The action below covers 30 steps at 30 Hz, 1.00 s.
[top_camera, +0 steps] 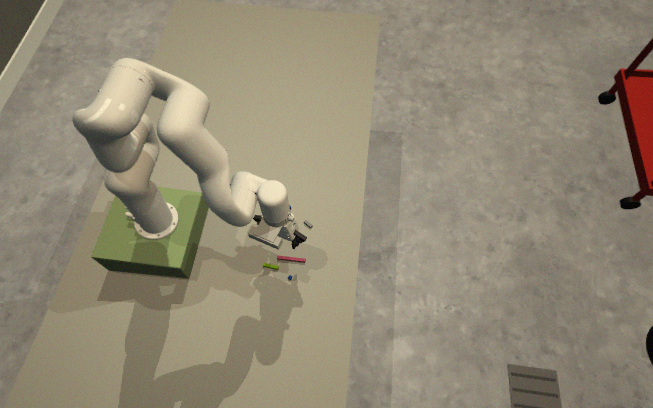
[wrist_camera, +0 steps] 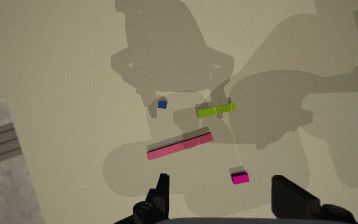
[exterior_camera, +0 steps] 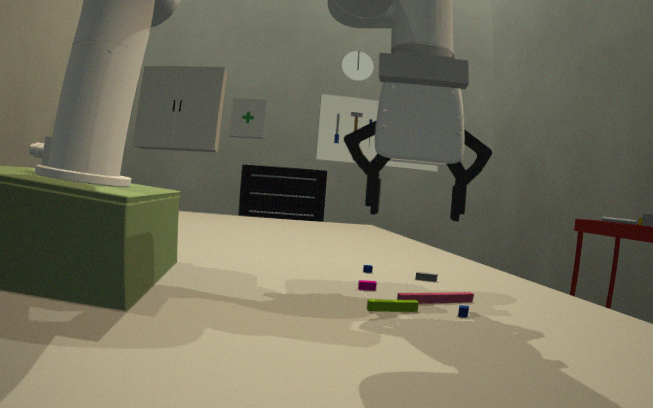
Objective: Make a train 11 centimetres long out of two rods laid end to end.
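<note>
With gripper point(exterior_camera: 414, 210) spread wide, empty, high above the rods, nothing joined yet: magenta point(wrist_camera: 240, 177) almost beneath it, pink point(wrist_camera: 180, 144) just beyond, apart and out of line; left to do: grasp magenta, butt against pink's end, clear of lime point(wrist_camera: 216, 109).

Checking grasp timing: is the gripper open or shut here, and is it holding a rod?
Open and empty. The gripper hangs with fingers spread wide above the pink rod.
</note>
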### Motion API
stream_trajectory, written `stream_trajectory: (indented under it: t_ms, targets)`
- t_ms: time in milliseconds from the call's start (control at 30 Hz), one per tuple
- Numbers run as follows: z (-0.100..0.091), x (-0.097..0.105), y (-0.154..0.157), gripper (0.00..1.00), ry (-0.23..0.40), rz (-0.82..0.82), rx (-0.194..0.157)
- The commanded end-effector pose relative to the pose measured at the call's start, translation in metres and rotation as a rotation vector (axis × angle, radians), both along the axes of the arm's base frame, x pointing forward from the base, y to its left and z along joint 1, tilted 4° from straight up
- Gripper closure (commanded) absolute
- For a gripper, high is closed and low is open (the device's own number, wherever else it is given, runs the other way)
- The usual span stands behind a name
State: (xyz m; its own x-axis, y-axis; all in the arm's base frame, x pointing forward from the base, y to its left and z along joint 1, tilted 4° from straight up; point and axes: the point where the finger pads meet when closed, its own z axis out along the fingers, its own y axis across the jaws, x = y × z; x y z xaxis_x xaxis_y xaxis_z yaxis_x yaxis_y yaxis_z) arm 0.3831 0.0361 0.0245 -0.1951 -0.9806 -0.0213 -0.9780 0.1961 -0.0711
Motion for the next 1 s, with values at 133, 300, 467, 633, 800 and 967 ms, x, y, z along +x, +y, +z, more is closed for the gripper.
stream_trajectory:
  t_ms: [133,300,467,633,800,967]
  targets:
    - [-0.001,0.007,-0.005,0.0,0.0,-0.271,0.019]
    - [-0.002,0.011,-0.008,0.0,0.0,-0.409,0.029]
    - [-0.003,0.013,-0.01,0.0,0.001,-0.52,0.037]
    - [-0.004,0.017,-0.013,0.0,0.002,-0.672,0.048]
    - [-0.005,0.02,-0.016,0.0,0.002,-0.81,0.058]
    - [-0.006,0.023,-0.019,0.0,0.003,-0.948,0.068]
